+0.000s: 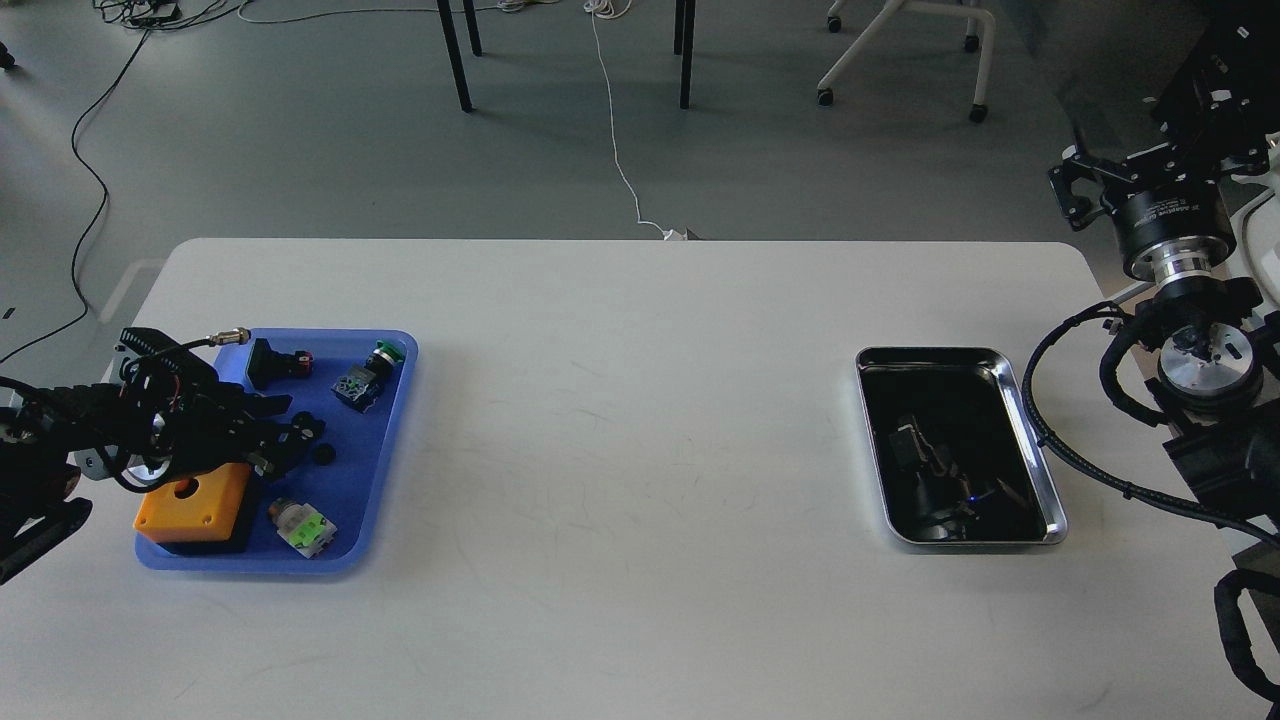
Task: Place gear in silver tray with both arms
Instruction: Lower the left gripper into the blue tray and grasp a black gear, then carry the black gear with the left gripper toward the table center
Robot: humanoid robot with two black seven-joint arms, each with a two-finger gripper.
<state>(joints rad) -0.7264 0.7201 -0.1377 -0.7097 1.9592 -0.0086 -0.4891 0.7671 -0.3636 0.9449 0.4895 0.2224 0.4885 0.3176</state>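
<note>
The silver tray [975, 543] lies on the right of the white table; its dark bottom only mirrors my arm. A small black round part, apparently the gear [322, 455], lies in the blue tray [390, 440] on the left. My left gripper [290, 420] hovers low over the blue tray's left half with its fingers spread. The gear sits just right of its fingertips, apart from them. My right gripper [1075, 188] hangs beyond the table's far right corner, well away from the silver tray, wide open and empty.
The blue tray also holds an orange box [190, 505], a green-and-grey connector [305, 527], a green push button [388, 352] with a blue-black body [356, 385] and a black switch [272, 362]. My right arm's cable loop [1040, 430] overhangs the silver tray's right rim.
</note>
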